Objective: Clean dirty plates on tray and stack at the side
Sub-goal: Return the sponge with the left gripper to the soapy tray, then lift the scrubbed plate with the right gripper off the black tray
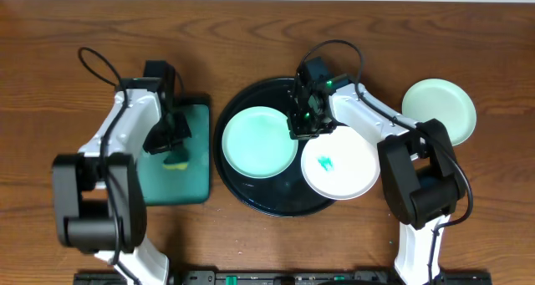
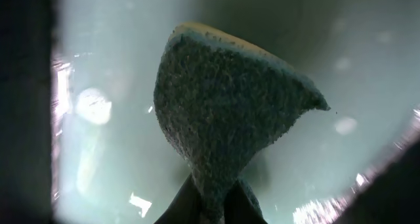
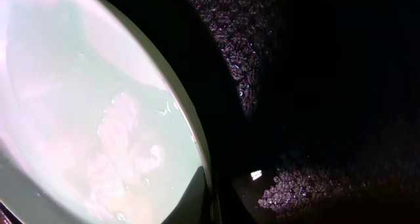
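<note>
While the overhead view merely places the left gripper (image 1: pixel 174 150) over the teal tray (image 1: pixel 197 183), its wrist view shows it pinching a sponge (image 2: pixel 230 112). The right gripper (image 1: pixel 305 126) clamps the 3 o'clock rim of the mint plate (image 1: pixel 255 143) on the black tray (image 1: pixel 267 199). A smeared white plate (image 1: pixel 344 172) overlaps that tray's 4 o'clock edge.

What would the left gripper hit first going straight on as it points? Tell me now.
The teal rectangular tray: the left gripper points down at it, shut on a sponge, so the sponge would probably meet the tray first. The gap between them is unclear.
</note>
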Controlling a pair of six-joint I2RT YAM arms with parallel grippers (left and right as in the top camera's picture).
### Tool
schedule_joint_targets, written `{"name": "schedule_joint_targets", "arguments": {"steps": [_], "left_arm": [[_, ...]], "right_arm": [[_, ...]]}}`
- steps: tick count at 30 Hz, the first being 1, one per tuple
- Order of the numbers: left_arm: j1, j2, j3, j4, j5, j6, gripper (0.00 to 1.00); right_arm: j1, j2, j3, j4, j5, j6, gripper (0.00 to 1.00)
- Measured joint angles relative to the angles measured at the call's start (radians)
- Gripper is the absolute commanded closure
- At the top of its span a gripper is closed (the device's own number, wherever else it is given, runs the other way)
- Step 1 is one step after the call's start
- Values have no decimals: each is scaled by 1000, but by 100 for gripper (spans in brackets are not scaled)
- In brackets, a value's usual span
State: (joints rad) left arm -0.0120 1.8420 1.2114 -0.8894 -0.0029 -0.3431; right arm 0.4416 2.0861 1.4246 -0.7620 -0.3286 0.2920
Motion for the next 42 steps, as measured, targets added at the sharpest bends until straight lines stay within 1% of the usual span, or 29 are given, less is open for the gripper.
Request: {"name": "schedule_joint_targets", "arguments": {"steps": [1,2,8,11,12,13,14,15,20,24,28,34,36,40,42], "left_arm": [[0,12,-2,5,0,3,68],[0,20,-5,8,0,2,64],[-2,16,-7,-6,9,0,61],[-13,-29,-7,-20,13,-1,54],[-22,-59,-7,-21,15,-2,47],[-33,-97,-7,-21,16,-5,30],[-50,-150,-7,-24,18,-5,22],[-72,-220,-7,-29,21,-3,21],[-150,-442,-6,-89,24,-8,20],[-182,-544,-6,-146,26,-9,20],[-197,-576,-6,-190,26,-10,20],[-200,-578,-6,-231,26,-22,19],[-200,-578,-6,-232,28,-24,19],[-200,-578,-6,-231,58,-27,19],[-200,-578,-6,-232,72,-27,19]], "right_arm": [[0,0,0,0,0,0,99],[0,0,0,0,0,0,99],[0,0,0,1,0,0,99],[0,0,0,2,0,0,99],[0,0,0,2,0,0,99],[0,0,0,2,0,0,99],[0,0,-1,3,-1,0,99],[0,0,-1,3,-3,0,98],[-7,0,-1,3,-29,0,98],[-10,-6,-1,-2,-66,0,98],[-17,-51,-1,-27,-90,0,98],[-55,-187,2,-113,-151,16,98],[-79,-222,5,-172,-208,20,98],[-97,-227,7,-248,-316,17,98],[-100,-227,6,-253,-401,2,99]]}}
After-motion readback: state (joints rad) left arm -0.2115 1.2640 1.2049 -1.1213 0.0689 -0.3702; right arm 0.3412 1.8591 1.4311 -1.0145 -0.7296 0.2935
